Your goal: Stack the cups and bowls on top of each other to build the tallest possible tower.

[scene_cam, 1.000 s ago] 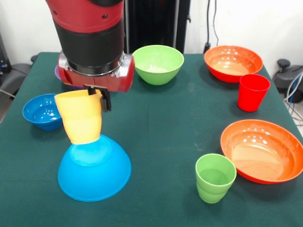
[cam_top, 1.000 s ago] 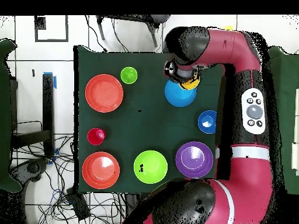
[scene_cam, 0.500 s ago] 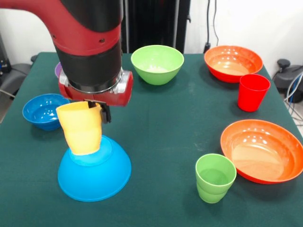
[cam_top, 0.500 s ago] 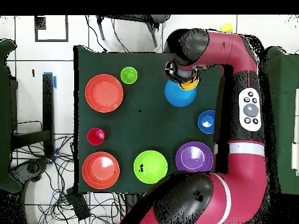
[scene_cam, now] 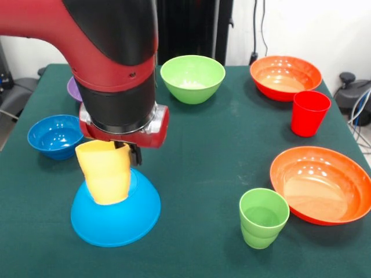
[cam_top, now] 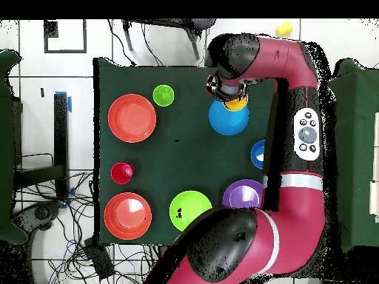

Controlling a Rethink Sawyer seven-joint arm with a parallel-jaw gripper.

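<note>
The yellow cup (scene_cam: 106,172) is gripped at its rim by the hand (scene_cam: 120,152) and tilted, mouth up, against the upside-down light-blue bowl (scene_cam: 116,214). The bowl is turned over so its flat bottom can carry a tower. The green cup (scene_cam: 264,218), red cup (scene_cam: 309,112) and orange bowls (scene_cam: 322,184) are left waiting on the bench (scene_cam: 208,145).

Glossy red arm (scene_cam: 87,35) with black wrist band, silver ring, grey button panel (cam_top: 306,134).

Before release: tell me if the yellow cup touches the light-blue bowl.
Touching. The front view shows the yellow cup's narrow end resting on the upturned light-blue bowl, no gap visible.
</note>
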